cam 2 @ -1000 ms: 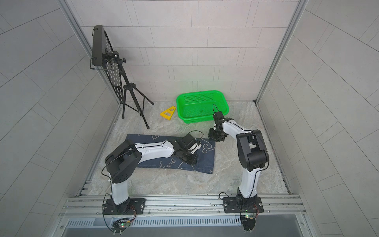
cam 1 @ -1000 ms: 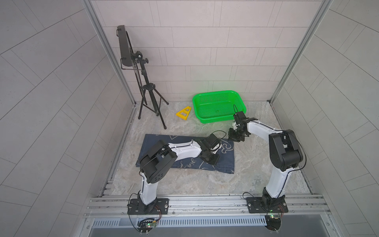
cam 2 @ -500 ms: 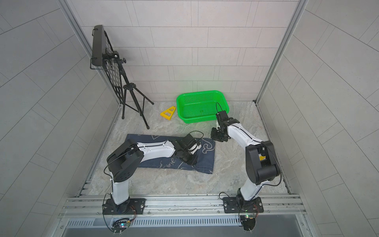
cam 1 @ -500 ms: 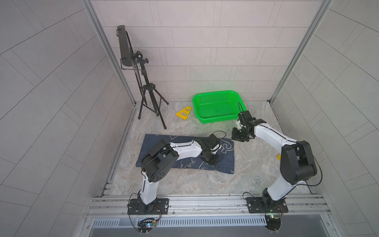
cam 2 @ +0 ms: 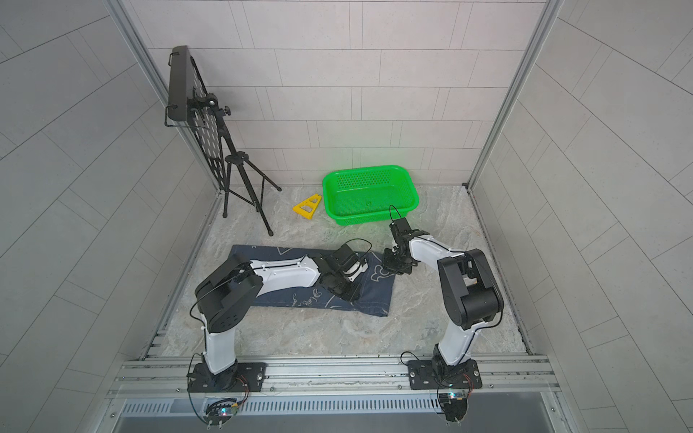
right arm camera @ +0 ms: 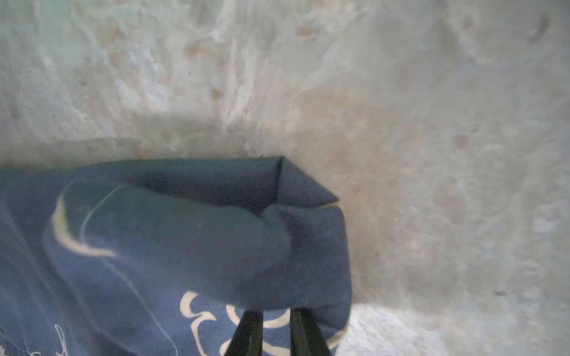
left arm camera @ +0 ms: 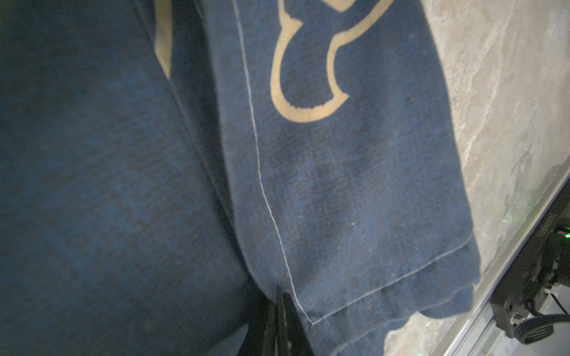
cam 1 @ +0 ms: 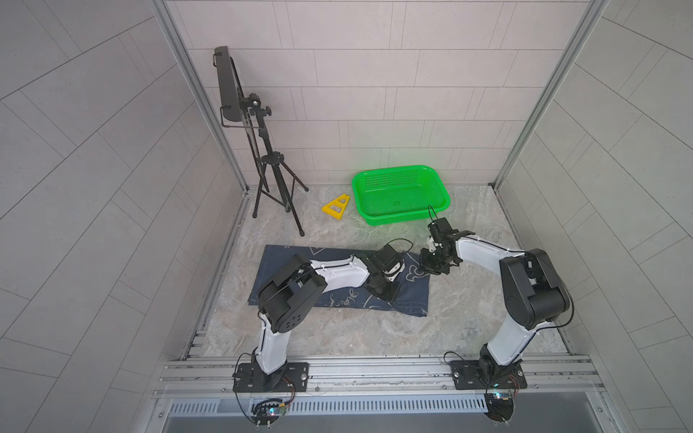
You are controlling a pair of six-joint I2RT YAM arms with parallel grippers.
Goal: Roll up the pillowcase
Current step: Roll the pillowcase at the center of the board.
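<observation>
Both top views look steeply down from high at the front, sharing the whole scene. Wrist cams hug the pillowcase [left arm camera: 339, 185] close-up.

On my feed, a bright green perforated basket [cam 1: 397, 218] stands on the marbled counter [cam 1: 375, 330], close to the tiled back wall [cam 1: 375, 93]. Near it, apart from its side, a small yellow triangular piece [cam 1: 333, 214] with cut-outs lies flat. Further along, by the corner, I see a black tripod stand [cam 1: 270, 165] upright, carrying a tilted black perforated panel [cam 2: 195, 97]. An aluminium rail [cam 1: 375, 369] runs along the counter's near edge.
</observation>
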